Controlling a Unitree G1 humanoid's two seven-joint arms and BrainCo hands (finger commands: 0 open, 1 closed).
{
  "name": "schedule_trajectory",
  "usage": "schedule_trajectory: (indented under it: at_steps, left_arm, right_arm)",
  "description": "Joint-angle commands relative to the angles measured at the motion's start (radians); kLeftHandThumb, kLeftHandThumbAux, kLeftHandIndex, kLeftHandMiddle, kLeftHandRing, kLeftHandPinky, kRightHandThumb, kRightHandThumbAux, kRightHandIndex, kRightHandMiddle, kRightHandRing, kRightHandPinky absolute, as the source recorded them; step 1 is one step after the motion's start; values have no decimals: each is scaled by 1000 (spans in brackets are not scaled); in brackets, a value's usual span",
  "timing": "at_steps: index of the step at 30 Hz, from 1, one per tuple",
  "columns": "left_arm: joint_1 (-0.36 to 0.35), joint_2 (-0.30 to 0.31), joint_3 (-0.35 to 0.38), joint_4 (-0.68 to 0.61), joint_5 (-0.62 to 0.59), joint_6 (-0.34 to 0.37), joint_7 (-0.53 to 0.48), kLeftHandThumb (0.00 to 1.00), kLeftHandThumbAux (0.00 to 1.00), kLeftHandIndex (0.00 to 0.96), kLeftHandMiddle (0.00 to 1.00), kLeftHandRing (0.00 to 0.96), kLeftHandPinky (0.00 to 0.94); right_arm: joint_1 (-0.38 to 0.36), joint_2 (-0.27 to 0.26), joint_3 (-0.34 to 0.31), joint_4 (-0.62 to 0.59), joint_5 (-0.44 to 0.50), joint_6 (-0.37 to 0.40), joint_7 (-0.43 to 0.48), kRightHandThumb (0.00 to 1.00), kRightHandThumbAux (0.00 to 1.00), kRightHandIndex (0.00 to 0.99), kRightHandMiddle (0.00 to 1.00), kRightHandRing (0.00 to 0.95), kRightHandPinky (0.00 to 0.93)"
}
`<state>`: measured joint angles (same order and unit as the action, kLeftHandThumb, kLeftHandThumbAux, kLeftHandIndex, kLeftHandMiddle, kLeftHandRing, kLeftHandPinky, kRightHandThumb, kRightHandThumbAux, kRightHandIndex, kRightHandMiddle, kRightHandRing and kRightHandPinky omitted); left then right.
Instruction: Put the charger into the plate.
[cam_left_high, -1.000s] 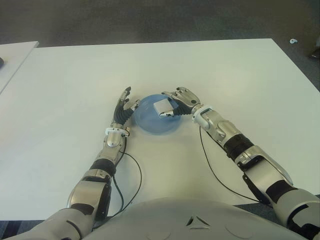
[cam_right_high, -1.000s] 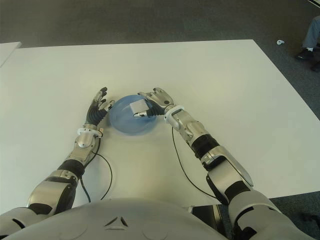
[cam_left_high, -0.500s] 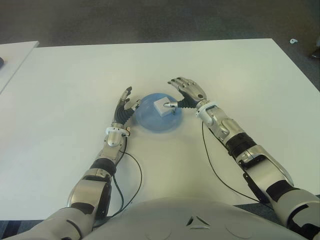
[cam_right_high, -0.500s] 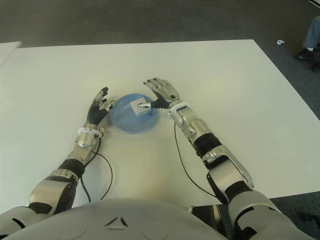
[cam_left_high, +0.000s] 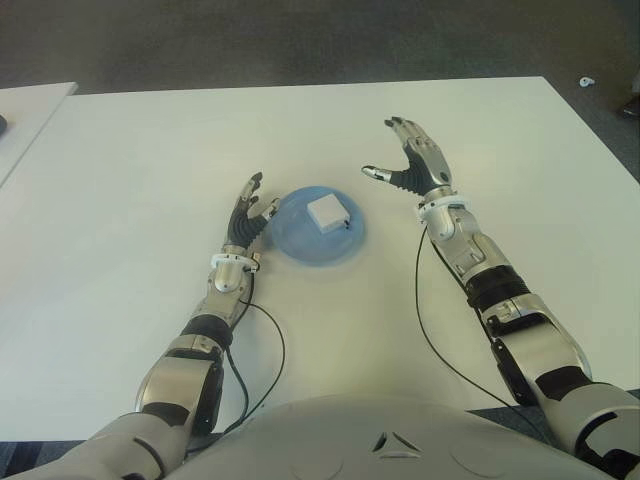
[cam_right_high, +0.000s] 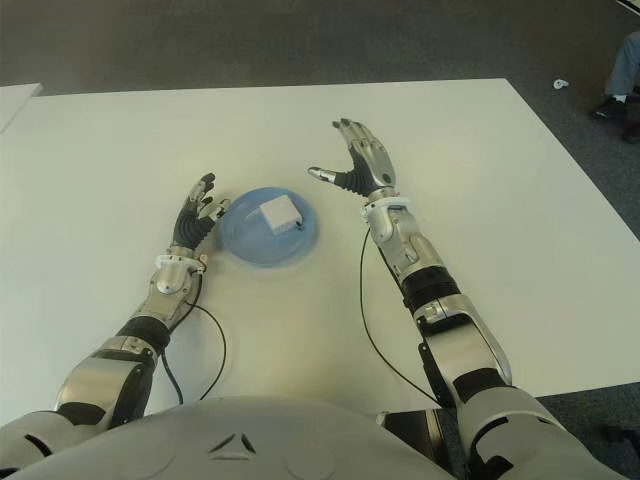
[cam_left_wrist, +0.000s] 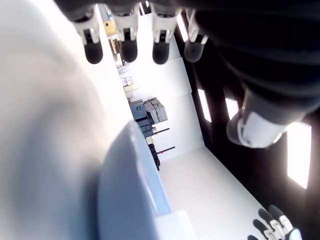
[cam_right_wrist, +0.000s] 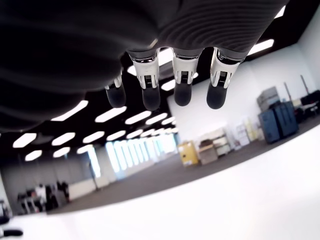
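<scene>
The white charger (cam_left_high: 327, 212) lies inside the blue plate (cam_left_high: 300, 245), toward the plate's far right part, with nothing gripping it. The plate sits on the white desk (cam_left_high: 140, 180), roughly between the two hands.

The right hand (cam_left_high: 415, 160) is raised above the desk, to the right of the plate and beyond it, clear of both plate and charger. Its fingers (cam_left_high: 400, 126) are spread and straight, the thumb held out toward the plate side, and they hold nothing. The right wrist view shows the same: four fingertips (cam_right_wrist: 182, 95) extended in a row with only the room behind them.

The left hand (cam_left_high: 245, 215) shows just left of the plate, with its fingers (cam_left_high: 253, 182) stretched out flat and pointing away from the robot, empty. Its fingertips are close to the plate's left rim; whether they touch the rim cannot be told from the eye views. In the left wrist view the straight fingertips (cam_left_wrist: 127, 50) line up above the desk, and the plate's blue rim (cam_left_wrist: 135, 170) curves just beside them, with a corner of the charger visible beyond it.

A thin black cable (cam_left_high: 270, 350) runs along each forearm and loops over the desk near the robot's body. At the far right edge of the right eye view, a person's leg and shoe (cam_right_high: 615, 95) show on the dark floor (cam_right_high: 300, 40).
</scene>
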<state>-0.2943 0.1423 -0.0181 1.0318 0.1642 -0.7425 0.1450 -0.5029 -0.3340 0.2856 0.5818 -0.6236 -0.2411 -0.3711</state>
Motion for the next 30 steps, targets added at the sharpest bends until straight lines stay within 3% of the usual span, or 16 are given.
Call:
schedule_trajectory:
  at_steps: [1,5,14,22,26,30]
  left_arm:
    - [108,-38,-19,103,14,62,1,0,576,45,62,9,0]
    - [106,-36,-23,104,23,66,10,0,579,37,53,2,0]
    - [101,-39,-17,111,14,67,9,0,582,39,51,2,0]
    - [92,-39,-16,124,16,65,17,0,580,40,57,8,0]
    - [89,-42,-17,130,18,56,21,0,572,42,63,12,0]
    - [90,-44,-20,131,18,51,17,0,560,48,71,16,0]
  right_arm:
    - [38,22,-40,-3,66,-38,-9,294,388,0,0,7,89]
    - [56,32,-74,-15,130,-62,16,315,425,0,31,52,145]
    - [87,36,-140,-39,228,-90,72,333,453,0,80,104,154]
    - [83,46,-188,-6,292,-69,122,334,472,0,87,112,163]
    - [84,65,-214,38,344,-59,162,326,498,0,83,102,149]
    - [117,117,-264,103,464,-87,239,308,535,6,68,72,99]
